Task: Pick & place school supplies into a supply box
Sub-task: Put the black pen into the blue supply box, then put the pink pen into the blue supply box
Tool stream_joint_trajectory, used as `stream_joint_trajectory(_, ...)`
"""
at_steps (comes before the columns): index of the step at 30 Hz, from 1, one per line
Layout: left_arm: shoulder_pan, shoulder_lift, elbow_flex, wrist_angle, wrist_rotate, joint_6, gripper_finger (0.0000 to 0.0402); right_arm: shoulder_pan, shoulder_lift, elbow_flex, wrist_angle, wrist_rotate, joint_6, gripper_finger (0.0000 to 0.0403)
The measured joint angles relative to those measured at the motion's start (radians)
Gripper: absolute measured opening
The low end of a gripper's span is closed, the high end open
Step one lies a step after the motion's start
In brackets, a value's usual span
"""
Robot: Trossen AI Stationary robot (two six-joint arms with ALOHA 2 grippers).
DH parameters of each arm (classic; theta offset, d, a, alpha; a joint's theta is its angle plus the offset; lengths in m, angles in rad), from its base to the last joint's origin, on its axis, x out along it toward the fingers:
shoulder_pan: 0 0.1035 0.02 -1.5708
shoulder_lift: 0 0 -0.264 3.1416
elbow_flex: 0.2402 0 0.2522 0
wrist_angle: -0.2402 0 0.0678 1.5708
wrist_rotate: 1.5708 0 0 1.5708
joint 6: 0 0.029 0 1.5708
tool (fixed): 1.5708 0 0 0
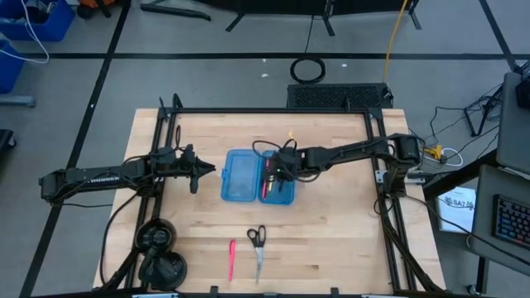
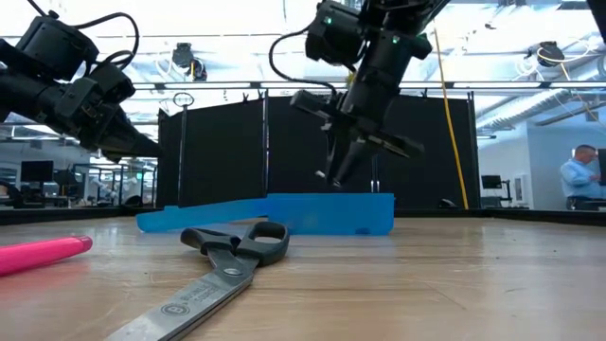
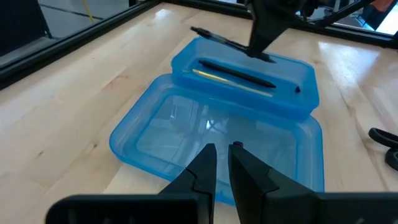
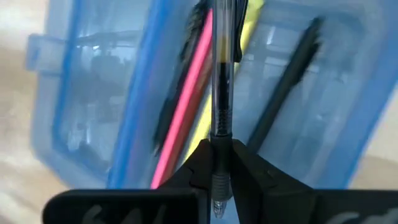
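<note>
The translucent blue supply box (image 1: 256, 176) lies open on the table, its two halves side by side. My right gripper (image 1: 273, 171) hovers over the right half, shut on a clear pen with dark ink (image 4: 221, 68). That half holds a pink pen (image 4: 186, 106), a yellow pencil (image 4: 205, 124) and a black pen (image 4: 286, 81). My left gripper (image 3: 221, 155) waits just left of the box, fingers nearly together, touching nothing. Scissors (image 1: 257, 244) and a pink pen (image 1: 232, 257) lie flat near the near edge. My right gripper pinches the clear pen between its two fingers (image 4: 239, 165), near one end (image 4: 219, 127); the short end pokes out behind them. The fingers slant down from above and lie across the pen. The pen (image 3: 227, 42) is lifted clear above the box's right half, slightly tilted.
The box's left half (image 3: 205, 134) holds nothing. A black frame rail (image 1: 273, 111) runs along the table's far side, with rails down both sides. Black round bases (image 1: 157, 252) stand at the near left corner. A person (image 2: 578, 180) sits far off in the room.
</note>
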Motion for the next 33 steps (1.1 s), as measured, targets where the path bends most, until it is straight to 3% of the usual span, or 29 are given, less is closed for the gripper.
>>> stream_joint_trajectory(22, 0.0, 0.0, 0.0, 0.01, 0.0, 0.009, 0.0047, -0.036, 0.14, 0.001, 0.071, -0.099, -0.001, 0.0026)
stream_joint_trajectory(33, 0.0, 0.0, 0.0, 0.001, 0.002, 0.004, 0.0047, -0.044, 0.093, 0.0, 0.092, -0.069, -0.078, 0.0116)
